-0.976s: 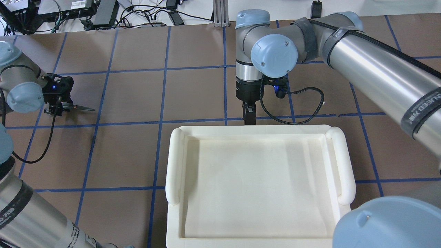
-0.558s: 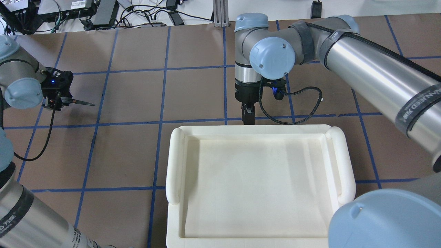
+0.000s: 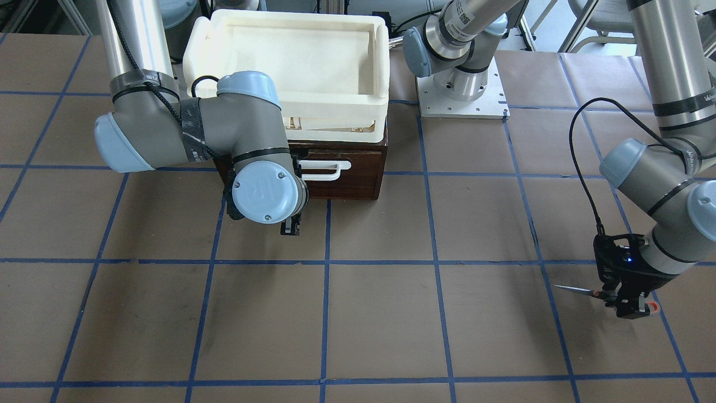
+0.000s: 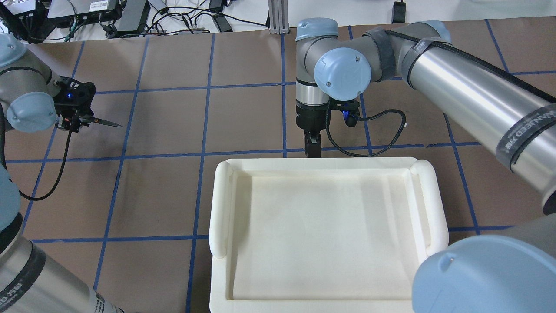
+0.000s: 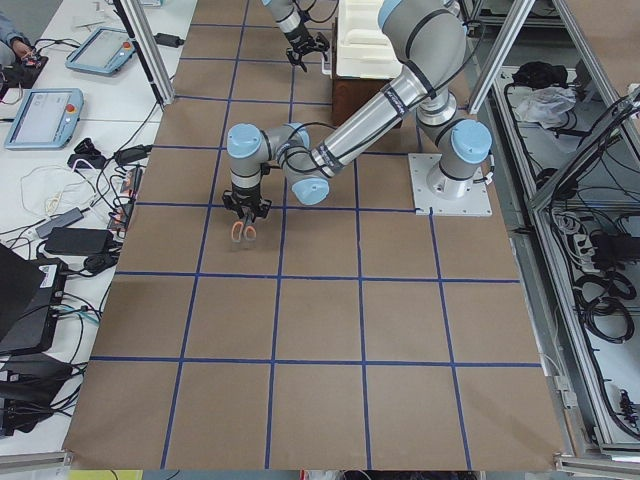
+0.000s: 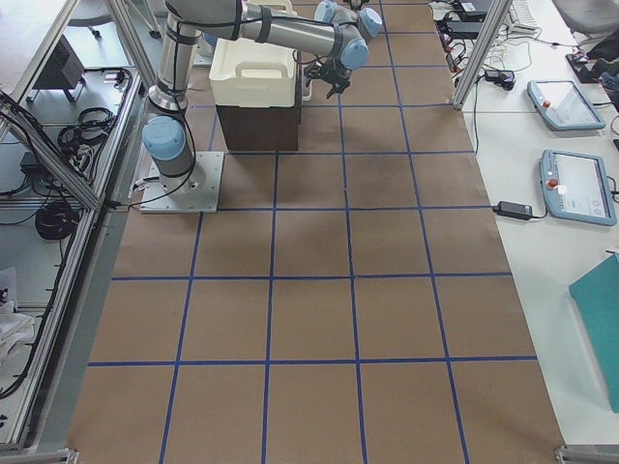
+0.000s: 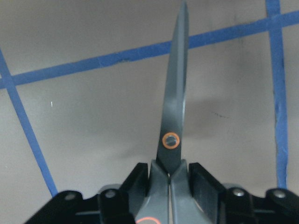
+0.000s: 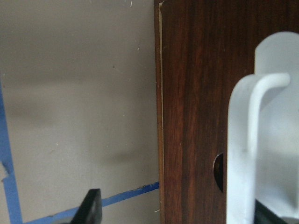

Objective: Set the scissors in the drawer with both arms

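Note:
My left gripper (image 4: 73, 125) is shut on the scissors (image 4: 107, 124) by the handles and holds them above the table at the far left. The silver blades point toward the table's middle. The left wrist view shows the closed blades (image 7: 174, 116) sticking out from between the fingers. In the front-facing view the scissors (image 3: 575, 289) are at the far right. The dark-brown drawer (image 3: 347, 182) is closed, with its white bar handle (image 3: 325, 166) on the front. My right gripper (image 4: 312, 148) points down just in front of it. In the right wrist view its fingers (image 8: 91, 208) stand apart beside the handle (image 8: 247, 140).
A cream-white plastic tray (image 4: 220, 208) sits on top of the drawer cabinet and hides the drawer from overhead. The brown paper table with blue tape lines (image 4: 204, 121) lies between the two arms. The right arm's cable (image 4: 382, 130) loops beside its wrist.
My left gripper has carried the scissors away from the robot and a little toward the table's middle. The right gripper has stayed in front of the drawer.

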`<state>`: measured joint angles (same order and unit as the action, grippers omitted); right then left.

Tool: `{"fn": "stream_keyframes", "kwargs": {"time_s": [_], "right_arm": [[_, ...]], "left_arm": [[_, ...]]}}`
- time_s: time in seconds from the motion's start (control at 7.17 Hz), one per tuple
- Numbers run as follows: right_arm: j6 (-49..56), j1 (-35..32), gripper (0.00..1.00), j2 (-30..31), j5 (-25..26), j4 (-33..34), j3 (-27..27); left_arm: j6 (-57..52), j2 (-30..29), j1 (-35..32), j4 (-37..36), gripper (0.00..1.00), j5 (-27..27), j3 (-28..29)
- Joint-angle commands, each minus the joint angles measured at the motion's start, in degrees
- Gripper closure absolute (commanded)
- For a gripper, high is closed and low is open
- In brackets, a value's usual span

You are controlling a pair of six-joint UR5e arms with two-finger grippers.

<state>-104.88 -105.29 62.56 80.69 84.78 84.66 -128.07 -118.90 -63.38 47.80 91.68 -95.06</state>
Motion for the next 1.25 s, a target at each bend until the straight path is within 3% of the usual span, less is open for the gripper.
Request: {"fn": "stream_keyframes", "kwargs": {"time_s": [0.0, 0.28, 0.56, 1.12], "right_arm": [[1.5, 0.0, 0.00, -0.1, 0.3, 2.4, -0.3], [2.7, 0.0, 0.00, -0.1, 0.6, 3.8, -0.7], [3.3, 0.1, 0.00, -0.1, 0.8, 4.3, -0.8], [6.8, 0.3, 0.00, -0.4, 0.9, 5.7, -2.7]], "left_arm": [[1.0, 0.7, -1.7, -0.1, 1.00, 0.0, 0.0], [2.4, 3.4, -5.5, 2.6, 1.00, 0.3, -0.1], [3.0, 6.3, -6.9, 6.4, 1.00, -3.1, -0.1], [9.4, 12.0, -12.2, 14.1, 1.00, -2.4, -0.1]]}}
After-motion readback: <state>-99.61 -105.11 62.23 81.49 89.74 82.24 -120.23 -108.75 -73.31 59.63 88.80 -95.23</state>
